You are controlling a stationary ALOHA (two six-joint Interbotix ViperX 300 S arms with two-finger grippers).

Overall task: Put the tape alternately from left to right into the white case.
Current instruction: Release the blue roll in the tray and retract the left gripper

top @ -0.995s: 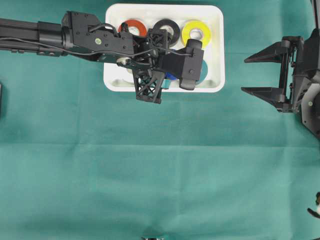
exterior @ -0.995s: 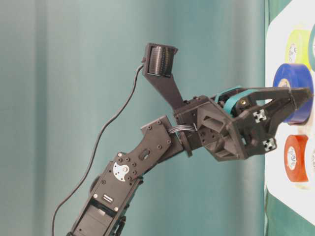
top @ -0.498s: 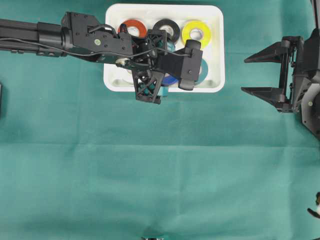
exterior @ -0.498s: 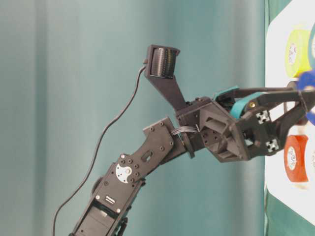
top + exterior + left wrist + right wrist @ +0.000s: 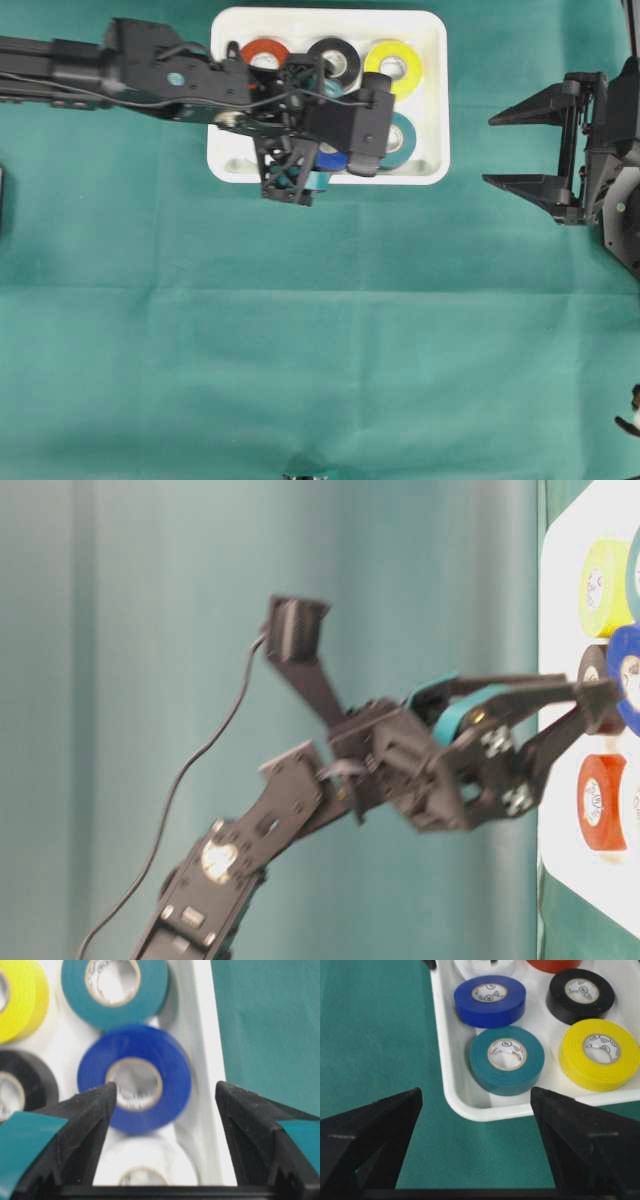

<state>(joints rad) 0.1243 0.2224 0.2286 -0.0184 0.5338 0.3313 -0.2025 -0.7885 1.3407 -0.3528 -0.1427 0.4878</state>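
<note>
Inside the white case (image 5: 451, 1091): six tape rolls.
Blue roll (image 5: 134, 1078): lying flat by the case's rim, between teal roll (image 5: 114, 991) and white roll (image 5: 145, 1169).
Left gripper (image 5: 162, 1125): released, jaws spread either side of blue roll, not touching.
Right gripper (image 5: 522, 147): parted, empty, beside the case over the green cloth (image 5: 320, 350).

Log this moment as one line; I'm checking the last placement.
stage: release | left gripper: open above blue tape | blue tape: in white case | right gripper: open, empty, off case
</note>
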